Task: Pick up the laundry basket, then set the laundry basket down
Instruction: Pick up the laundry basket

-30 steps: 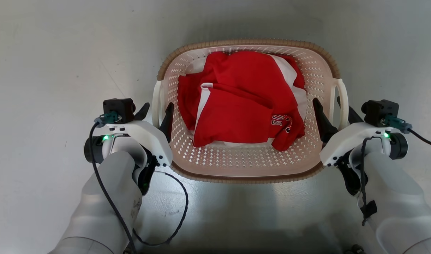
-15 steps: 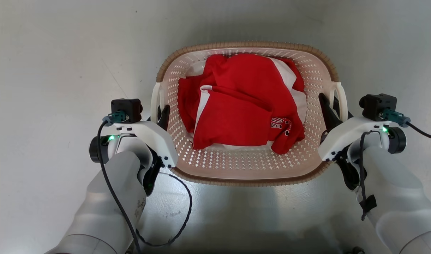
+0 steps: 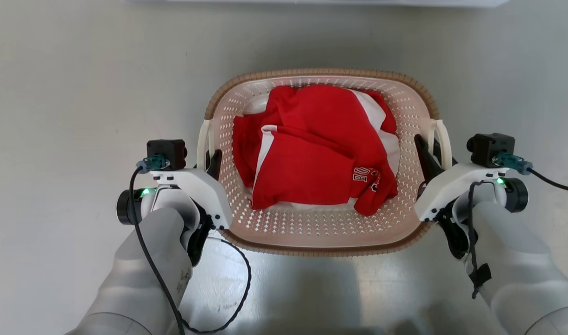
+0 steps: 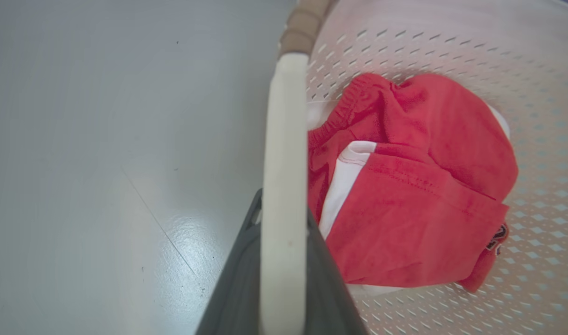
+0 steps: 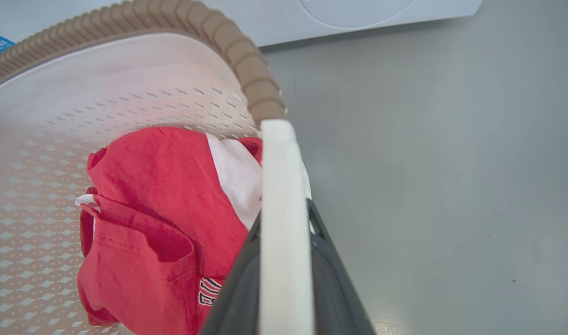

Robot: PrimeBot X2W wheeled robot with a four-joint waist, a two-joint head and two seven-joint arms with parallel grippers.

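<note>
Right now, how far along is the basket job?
Done: left claw and right claw closed on the white loop handles of the cream-white perforated plastic laundry basket. In hand: the lift; clearance off the grey floor isn't evident. Left: setting it down.

The head view looks steeply down on the centred laundry basket (image 3: 311,227). The left wrist view hugs the left handle (image 4: 284,186), the right wrist view the right handle (image 5: 284,232), both facing into the basket; all three share the red garment (image 3: 311,153).

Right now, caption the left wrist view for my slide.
Left gripper shut on the white handle of the laundry basket; red garment inside.
</note>
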